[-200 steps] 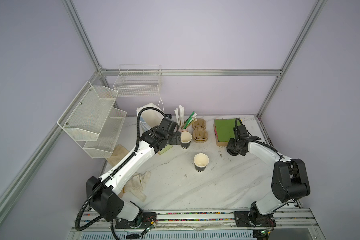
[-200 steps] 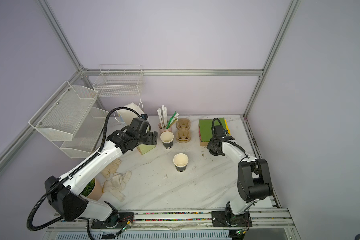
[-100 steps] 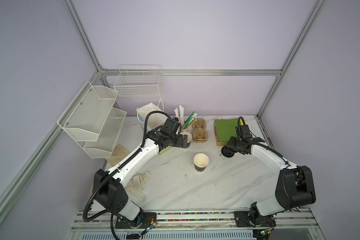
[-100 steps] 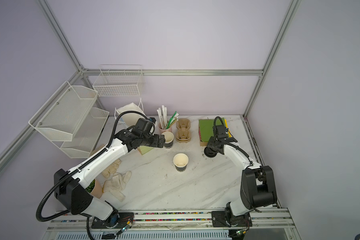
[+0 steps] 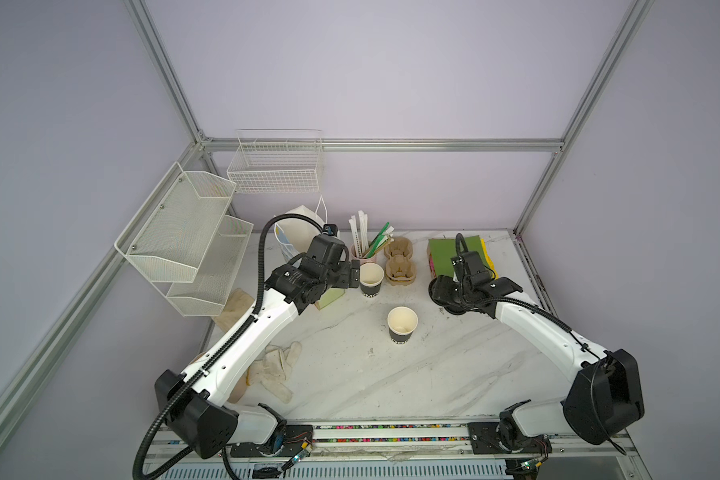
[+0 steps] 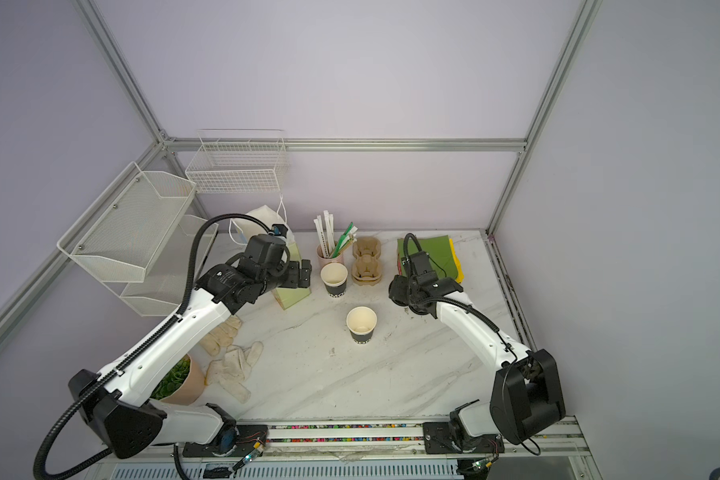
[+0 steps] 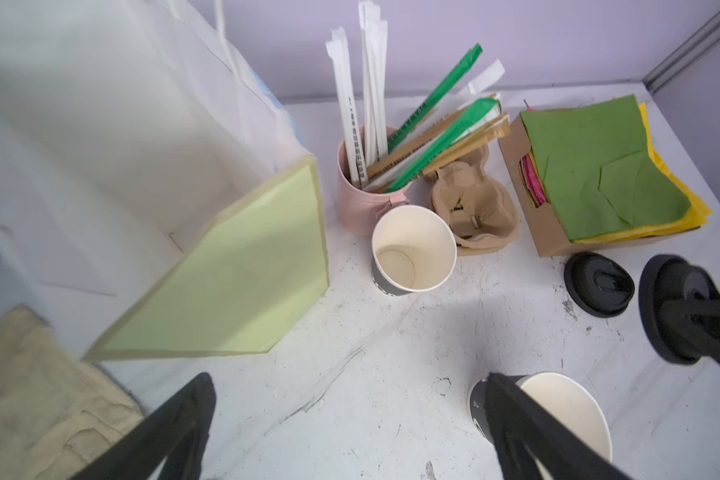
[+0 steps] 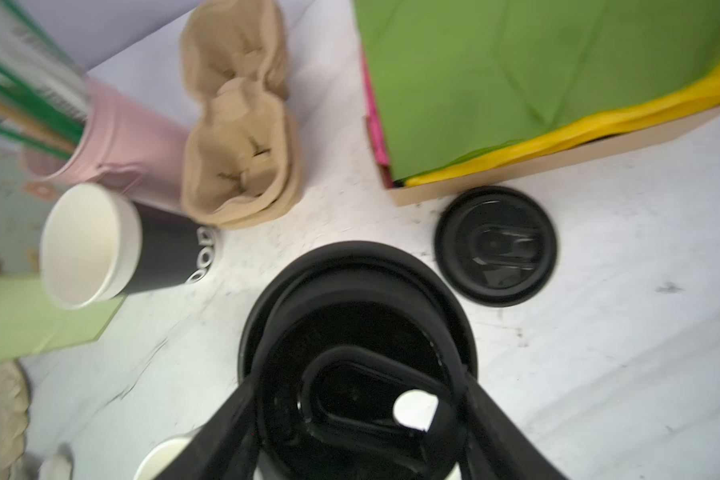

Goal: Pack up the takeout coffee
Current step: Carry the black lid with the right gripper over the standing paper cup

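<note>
In both top views the left pincer stands wide open just beside the far cup, an open-topped black cup in front of the pink straw cup. The near cup, also open-topped, stands alone mid-table. The right pincer hangs near the napkin box.

In the left wrist view, the left pincer's fingers are spread wide with only bare table between them. A loose lid lies flat beside the box.

In the right wrist view, the right pincer clamps a black lid by its rim, clear of both cups.
</note>
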You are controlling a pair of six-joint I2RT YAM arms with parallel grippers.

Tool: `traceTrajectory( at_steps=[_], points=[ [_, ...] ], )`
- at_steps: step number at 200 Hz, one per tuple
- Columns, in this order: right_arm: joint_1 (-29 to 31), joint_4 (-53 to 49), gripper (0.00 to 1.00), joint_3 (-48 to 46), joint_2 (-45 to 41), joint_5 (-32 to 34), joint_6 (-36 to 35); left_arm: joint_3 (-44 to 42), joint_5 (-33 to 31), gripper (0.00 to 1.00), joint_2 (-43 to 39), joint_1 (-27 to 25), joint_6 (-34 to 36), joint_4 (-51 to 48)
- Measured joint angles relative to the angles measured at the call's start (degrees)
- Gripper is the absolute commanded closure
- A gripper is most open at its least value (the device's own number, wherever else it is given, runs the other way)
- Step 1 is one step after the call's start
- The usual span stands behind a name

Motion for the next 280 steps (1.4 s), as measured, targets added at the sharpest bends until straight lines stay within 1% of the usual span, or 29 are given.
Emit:
traceTrajectory(
  at_steps=[23,55,72,88,124,159,223,280],
  points=[
    [6.60,-1.79,0.31,2.21,-0.81,-0.17,0.48,-3.26,-2.97,0.00,-3.78,0.28,0.15,0.42],
    [14.93,-5.11,0.31,6.93,0.68,0.76,0.72,-4.92,-4.63,0.00,-3.56,0.31,0.17,0.55],
    [18.18,-7.13,0.31,9.42,3.26,1.57,0.66,-5.31,-4.98,0.00,-3.19,0.31,0.17,0.83],
    [19.96,-9.05,0.31,10.93,5.99,2.12,0.59,-5.64,-5.07,0.00,-3.15,0.31,0.17,0.76],
    [20.72,-14.78,0.31,14.19,11.17,3.98,0.15,-5.73,-5.05,0.00,-3.17,0.31,0.17,0.90],
    [20.96,-18.62,0.31,18.73,13.64,5.49,-0.74,-5.77,-5.03,0.00,-3.17,0.31,0.15,0.96],
    [21.07,-21.92,0.31,19.37,15.89,6.38,-2.23,-6.49,-4.55,0.00,-3.21,0.31,0.15,1.29],
    [21.29,-22.21,0.31,19.50,16.83,6.29,-3.19,-6.49,-4.46,0.00,-3.21,0.31,0.15,1.29]
  ],
)
